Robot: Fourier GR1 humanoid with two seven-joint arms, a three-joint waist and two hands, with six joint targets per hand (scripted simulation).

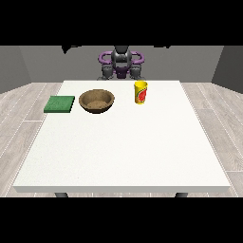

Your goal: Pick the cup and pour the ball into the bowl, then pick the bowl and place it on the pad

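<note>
A yellow cup (pixel 140 92) with a red label stands upright on the white table (pixel 123 147), towards the far side and right of centre. I cannot see a ball inside it. Left of the cup sits a brown bowl (pixel 97 101), which looks empty. A flat green pad (pixel 60 104) lies left of the bowl near the table's left edge. The robot is behind the far edge with both arms raised, mostly out of view above the picture. The hand at the view's left (pixel 106 72) and the hand at the view's right (pixel 138 72) are up at the picture's top edge or beyond it, away from every object.
The table's white surface stretches wide towards the camera in front of the three objects. Grey plank floor surrounds the table, and grey walls stand behind the robot.
</note>
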